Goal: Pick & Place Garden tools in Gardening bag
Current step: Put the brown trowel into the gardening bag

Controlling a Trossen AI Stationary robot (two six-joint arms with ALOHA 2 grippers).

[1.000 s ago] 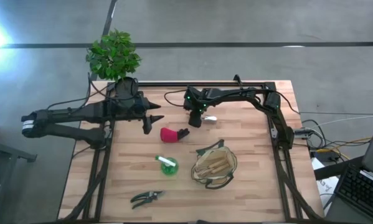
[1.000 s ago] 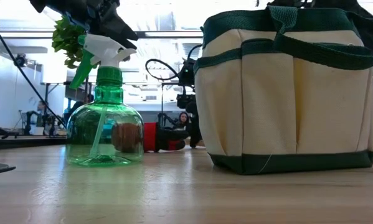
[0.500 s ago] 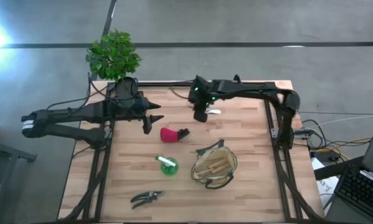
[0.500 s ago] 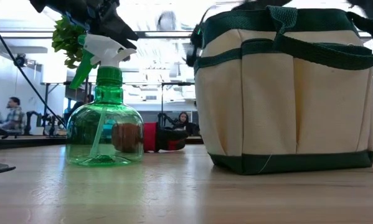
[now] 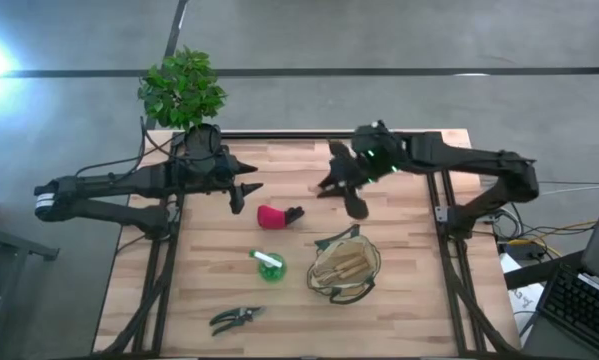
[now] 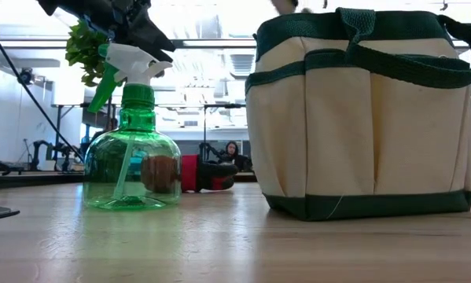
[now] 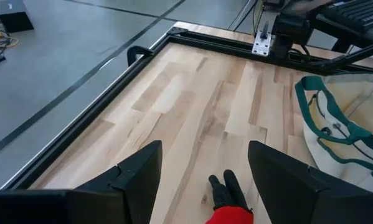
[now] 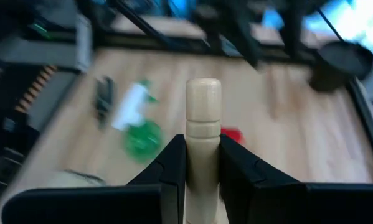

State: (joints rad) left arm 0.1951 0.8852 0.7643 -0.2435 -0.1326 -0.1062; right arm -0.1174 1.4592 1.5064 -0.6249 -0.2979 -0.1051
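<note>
My right gripper is above the table's far middle, just beyond the tan, green-trimmed gardening bag, and is shut on a garden tool with a pale wooden handle; its blade is hidden. Several wooden-handled tools stand in the bag. The green spray bottle stands on its base left of the bag. The red-and-black item lies farther back. The dark pruning shears lie near the front edge. My left gripper hangs open and empty just left of the red-and-black item. My right gripper pinches the tool's wooden handle between its two fingers, below the handle's rounded free end. The handle runs along the fingers and sticks out past their tips. The tool is lifted clear of the table.
A leafy plant in a black pot stands at the table's far left corner, behind my left arm. The black frame rails run along the table's edges. Bare wood lies between the shears and the bag.
My right gripper has risen from the table's far middle with the tool. It has swung toward the right and near edges, toward the bag, turning as it went. The tool has come off the table.
</note>
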